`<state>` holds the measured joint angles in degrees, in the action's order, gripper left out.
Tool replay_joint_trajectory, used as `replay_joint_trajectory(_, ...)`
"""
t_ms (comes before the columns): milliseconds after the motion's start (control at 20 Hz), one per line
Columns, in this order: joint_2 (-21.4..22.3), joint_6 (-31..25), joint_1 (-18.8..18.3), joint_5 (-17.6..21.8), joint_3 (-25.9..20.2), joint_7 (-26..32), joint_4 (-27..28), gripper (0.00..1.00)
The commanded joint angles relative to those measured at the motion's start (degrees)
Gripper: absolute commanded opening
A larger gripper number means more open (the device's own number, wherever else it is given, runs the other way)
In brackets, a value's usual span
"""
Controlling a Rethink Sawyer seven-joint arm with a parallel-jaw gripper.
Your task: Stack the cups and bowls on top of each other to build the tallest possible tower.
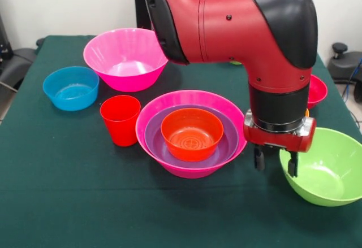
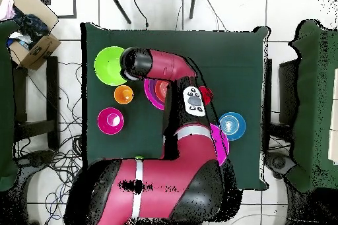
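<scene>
The tower (image 1: 191, 132) stands mid-table: a large hot-pink bowl (image 1: 169, 104) holds a purple bowl (image 1: 155, 138) with a small orange-red bowl (image 1: 192, 134) inside; it also shows in the overhead view (image 2: 157, 90), partly under the arm. My gripper (image 1: 275, 163) is open and empty at the left rim of the lime green bowl (image 1: 328, 169), one finger on each side of the rim. The red cup (image 1: 120, 119) stands upright left of the tower. The second hot-pink bowl (image 1: 125, 57) and blue bowl (image 1: 70, 87) sit behind. The crimson bowl (image 1: 317, 90) is partly hidden by the arm.
In the overhead view the orange cup (image 2: 123, 94) stands between the lime green bowl (image 2: 107, 64) and the crimson bowl (image 2: 110, 120). A bit of the lime green cup (image 2: 138, 158) shows at the arm's edge. The arm covers much of the table's right half in the front view.
</scene>
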<state>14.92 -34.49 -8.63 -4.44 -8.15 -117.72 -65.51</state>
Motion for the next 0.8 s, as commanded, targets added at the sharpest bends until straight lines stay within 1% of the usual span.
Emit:
replay_joint_trajectory(50, -0.1, 1.9, -0.4, 4.4, -7.1, 6.2, -5.7, 1.0)
replay_joint_trajectory(500, 0.7, 0.3, -0.3, 4.6, -7.3, 5.6, -6.5, 1.0)
replay_joint_trajectory(800, 0.2, 0.7, -0.4, 5.5, -7.0, 5.9, -6.5, 1.0)
